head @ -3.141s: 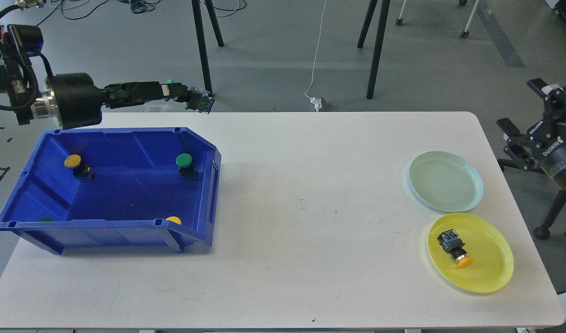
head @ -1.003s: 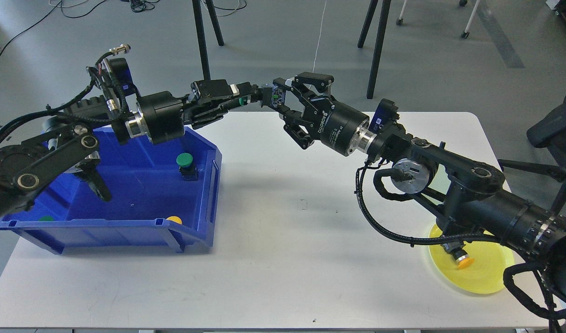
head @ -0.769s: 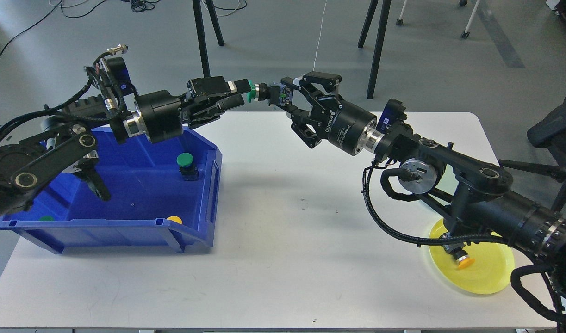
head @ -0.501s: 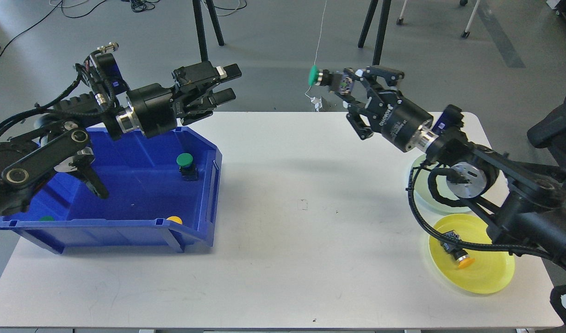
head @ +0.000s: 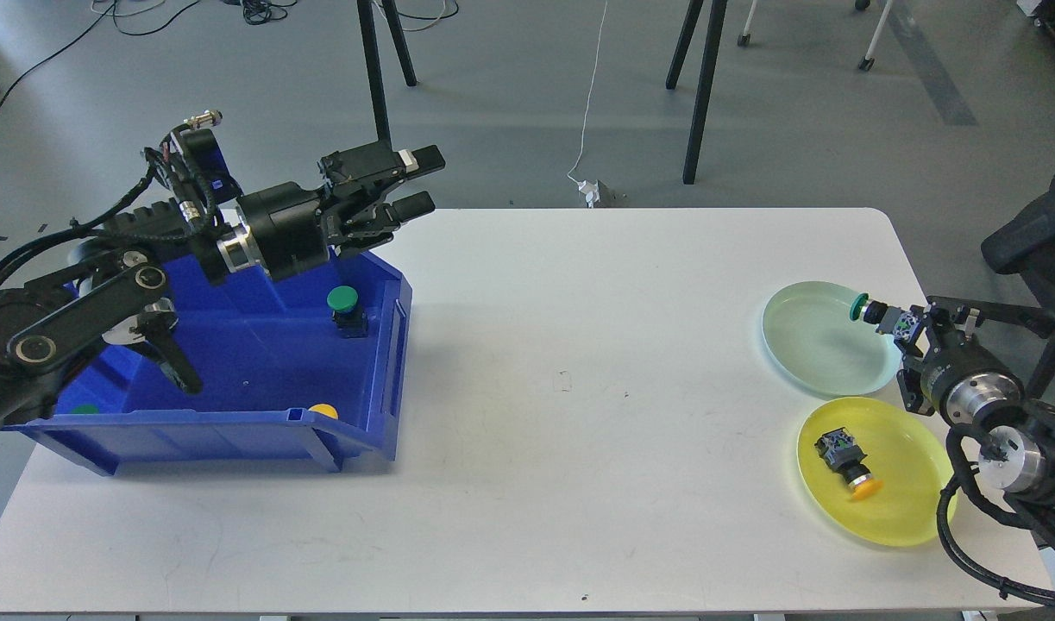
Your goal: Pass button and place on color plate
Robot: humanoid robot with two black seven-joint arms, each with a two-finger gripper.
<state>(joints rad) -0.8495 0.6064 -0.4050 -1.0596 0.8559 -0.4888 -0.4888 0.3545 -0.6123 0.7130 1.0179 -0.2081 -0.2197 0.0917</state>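
My right gripper (head: 902, 326) is shut on a green-capped button (head: 872, 310) and holds it over the right rim of the pale green plate (head: 803, 345), cap pointing left. My left gripper (head: 425, 181) is open and empty above the back right corner of the blue bin (head: 260, 431). The yellow plate (head: 911, 509) holds a yellow-capped button (head: 848, 462) lying on its side. In the bin stand a green-capped button (head: 344, 306) and a yellow cap (head: 323, 410) at the front wall; a green cap (head: 84, 409) shows at the front left.
The white table (head: 562, 448) carries the bin at the left and the two plates at the right. Black stand legs (head: 376, 86) rise behind the table's back edge. My left arm's links (head: 78, 302) hang over the bin's left part.
The green button passed from my left gripper to my right gripper. My right arm drew back right and down to the pale green plate. My left gripper opened and pulled back slightly.
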